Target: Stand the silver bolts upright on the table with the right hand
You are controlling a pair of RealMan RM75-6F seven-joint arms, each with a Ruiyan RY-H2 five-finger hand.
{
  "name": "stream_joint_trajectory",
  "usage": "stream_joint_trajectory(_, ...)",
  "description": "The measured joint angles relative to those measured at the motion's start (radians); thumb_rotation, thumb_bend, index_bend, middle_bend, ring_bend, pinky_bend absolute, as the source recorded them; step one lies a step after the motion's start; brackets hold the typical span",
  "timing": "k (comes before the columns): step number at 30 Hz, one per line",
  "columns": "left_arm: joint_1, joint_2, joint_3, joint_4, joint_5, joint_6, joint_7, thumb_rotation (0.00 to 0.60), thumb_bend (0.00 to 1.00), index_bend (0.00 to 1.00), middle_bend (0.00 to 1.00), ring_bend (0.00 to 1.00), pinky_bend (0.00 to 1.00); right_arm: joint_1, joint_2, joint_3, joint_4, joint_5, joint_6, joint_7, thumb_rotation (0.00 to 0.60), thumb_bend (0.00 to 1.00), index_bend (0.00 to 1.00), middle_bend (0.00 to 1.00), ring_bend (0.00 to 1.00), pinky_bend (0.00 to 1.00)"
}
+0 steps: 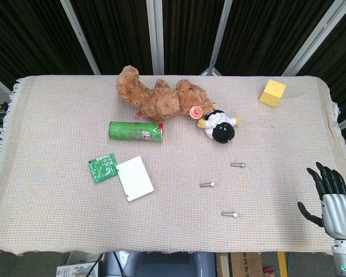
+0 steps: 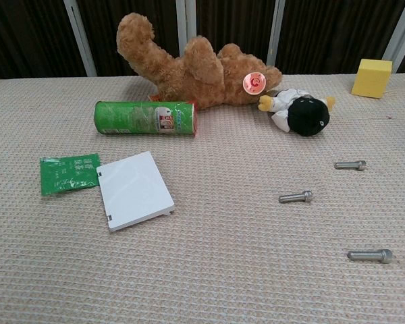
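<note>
1. Right hand [image 1: 330, 196]: empty, fingers spread apart, at the table's [image 1: 57, 219] right edge, well right of the bolts.
2. Silver bolts: three, all lying flat, below the black-and-white plush [image 1: 221, 126]: far [image 1: 237, 165], middle [image 1: 207, 184], near [image 1: 229, 214].

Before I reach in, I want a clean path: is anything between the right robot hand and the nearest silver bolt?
Nothing visible: only bare cloth lies between the right robot hand and the nearest bolt.
</note>
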Motion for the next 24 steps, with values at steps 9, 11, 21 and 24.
stream_joint_trajectory(9, 0.000, 0.001, 0.004, -0.012, 0.003, -0.006, 0.016, 0.600, 0.12, 0.09, 0.08, 0.03, 0.16, 0.004, -0.011, 0.000, 0.003, -0.002, -0.007, 0.041, 0.600, 0.27, 0.16, 0.03, 0.01, 0.06)
stream_joint_trajectory(11, -0.001, -0.002, 0.000, -0.010, 0.002, -0.004, 0.015, 0.600, 0.12, 0.09, 0.08, 0.03, 0.16, 0.006, -0.016, 0.001, 0.002, -0.002, -0.008, 0.050, 0.600, 0.27, 0.16, 0.03, 0.01, 0.06)
stream_joint_trajectory(21, -0.009, -0.002, -0.006, -0.010, -0.025, -0.026, 0.014, 0.600, 0.12, 0.09, 0.08, 0.03, 0.16, 0.015, -0.027, -0.008, -0.004, 0.015, -0.049, 0.053, 0.600, 0.27, 0.18, 0.03, 0.01, 0.07)
stream_joint_trajectory(24, -0.009, -0.003, -0.010, -0.015, -0.038, -0.029, 0.025, 0.600, 0.12, 0.09, 0.08, 0.03, 0.16, 0.018, -0.032, -0.007, -0.005, 0.023, -0.058, 0.073, 0.600, 0.27, 0.19, 0.03, 0.02, 0.07)
